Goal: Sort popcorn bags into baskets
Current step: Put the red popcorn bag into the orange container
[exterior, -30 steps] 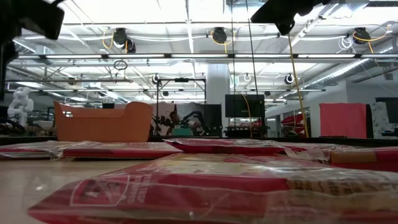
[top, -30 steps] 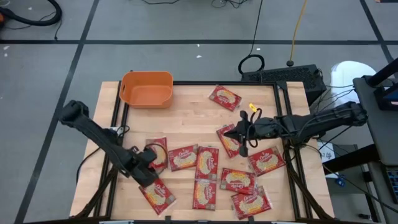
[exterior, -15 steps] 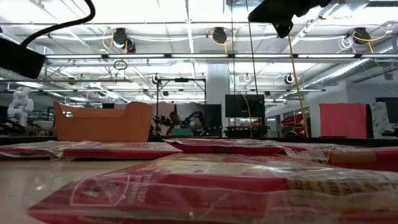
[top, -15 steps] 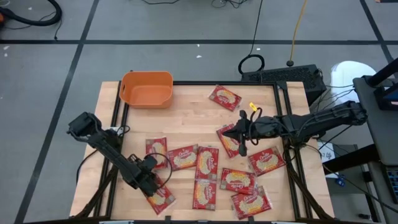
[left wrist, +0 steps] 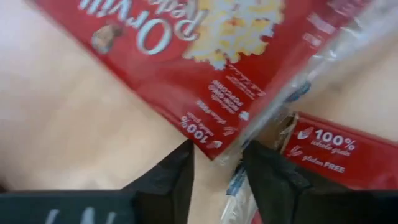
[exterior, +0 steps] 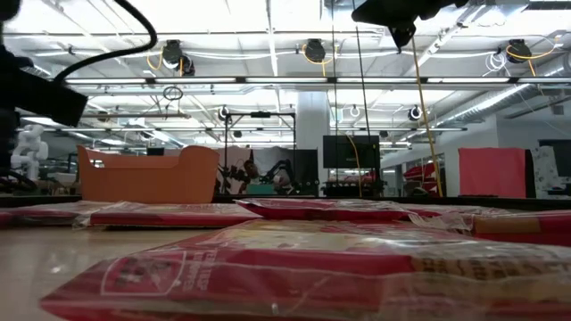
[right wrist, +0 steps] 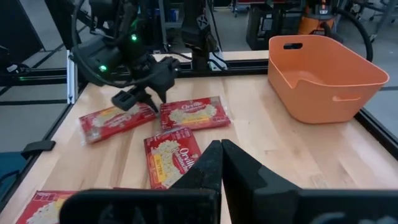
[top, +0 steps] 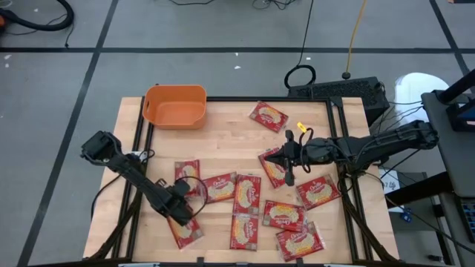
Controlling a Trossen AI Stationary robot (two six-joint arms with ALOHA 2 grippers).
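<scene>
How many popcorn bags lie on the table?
10 bags: one at the back, four on the right, three in the middle, two by the left claw; more may be hidden.

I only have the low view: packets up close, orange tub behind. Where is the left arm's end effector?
Observer: The left end effector is among the packets on the table's left side, its fingers either side of a red packet's corner.
Operator: Anything in the tub?
Observer: No, the tub is empty.
Operator: And the right arm?
Observer: The right end effector is shut, holding nothing, over another packet right of centre.
</scene>
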